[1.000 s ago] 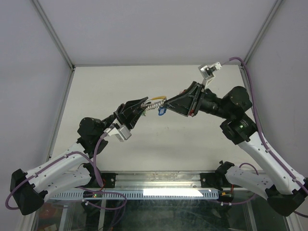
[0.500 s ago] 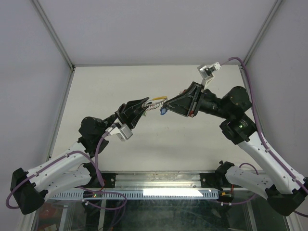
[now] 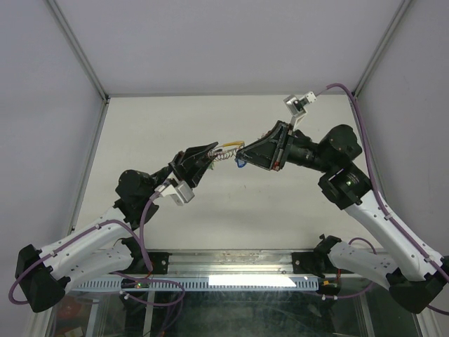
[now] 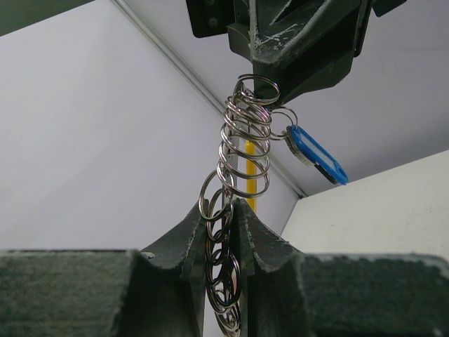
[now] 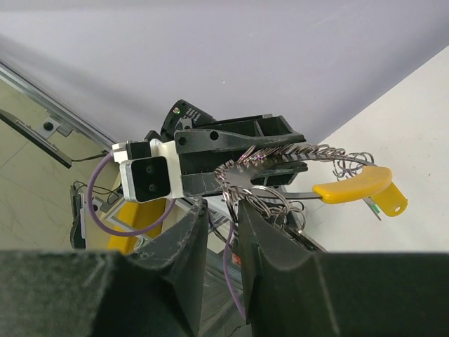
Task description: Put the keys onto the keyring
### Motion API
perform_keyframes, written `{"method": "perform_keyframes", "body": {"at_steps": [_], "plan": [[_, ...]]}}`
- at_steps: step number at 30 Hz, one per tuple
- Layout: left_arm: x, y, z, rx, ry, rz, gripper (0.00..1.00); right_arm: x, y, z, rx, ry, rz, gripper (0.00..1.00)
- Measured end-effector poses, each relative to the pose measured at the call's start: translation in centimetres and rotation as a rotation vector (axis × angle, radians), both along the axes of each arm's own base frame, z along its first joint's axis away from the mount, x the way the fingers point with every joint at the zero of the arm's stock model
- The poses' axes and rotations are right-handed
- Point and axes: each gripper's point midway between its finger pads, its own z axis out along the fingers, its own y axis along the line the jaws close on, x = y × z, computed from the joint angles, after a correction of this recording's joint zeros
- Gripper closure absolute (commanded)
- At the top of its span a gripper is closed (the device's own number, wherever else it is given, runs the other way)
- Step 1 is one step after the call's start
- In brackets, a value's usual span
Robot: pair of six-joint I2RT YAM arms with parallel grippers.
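Note:
The keyring (image 3: 226, 150), a yellow arc joined to a chain of silvery rings, hangs in the air between both grippers. My left gripper (image 3: 210, 154) is shut on the chain's rings (image 4: 226, 210). My right gripper (image 3: 243, 150) pinches the other end of the rings (image 5: 231, 196); in the left wrist view its fingers (image 4: 298, 49) close on the top ring. A key with a blue tag (image 4: 316, 154) dangles from a ring just below the right gripper. The yellow arc (image 5: 354, 184) has a yellow-green tagged key (image 5: 390, 203) beside it.
The pale tabletop (image 3: 210, 210) lies below the raised grippers, with white enclosure walls (image 3: 210, 42) and metal frame posts round it. The left wrist camera housing (image 5: 146, 177) faces the right wrist view.
The right gripper and wrist have edged slightly left, and the blue tag has moved with them. The left gripper has stayed shut on the chain, almost still.

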Motion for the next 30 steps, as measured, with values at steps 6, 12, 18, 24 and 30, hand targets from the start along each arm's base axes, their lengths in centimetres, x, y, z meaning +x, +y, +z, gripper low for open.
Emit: {"method": "perform_keyframes", "body": {"at_steps": [6,12,18,24,30], "plan": [[0.1,-0.1,-0.1,0.004,0.004,0.0,1.0,0.3,0.0,-0.3,-0.013,-0.014,-0.017,0.86],[0.1,-0.1,-0.2,0.007,0.006,0.002,1.0,0.5,-0.1,-0.4,-0.016,-0.056,-0.036,1.0],[0.3,-0.3,-1.1,0.035,0.03,0.003,1.0,1.1,-0.7,-0.9,-0.039,-0.146,-0.096,1.0],[0.6,-0.6,-2.2,0.07,0.063,0.001,0.93,1.6,-1.3,-1.7,-0.123,-0.218,-0.138,1.0],[0.5,-0.8,-3.2,0.107,0.092,-0.008,0.79,1.9,-1.6,-2.7,-0.196,-0.278,-0.155,1.0]]}}
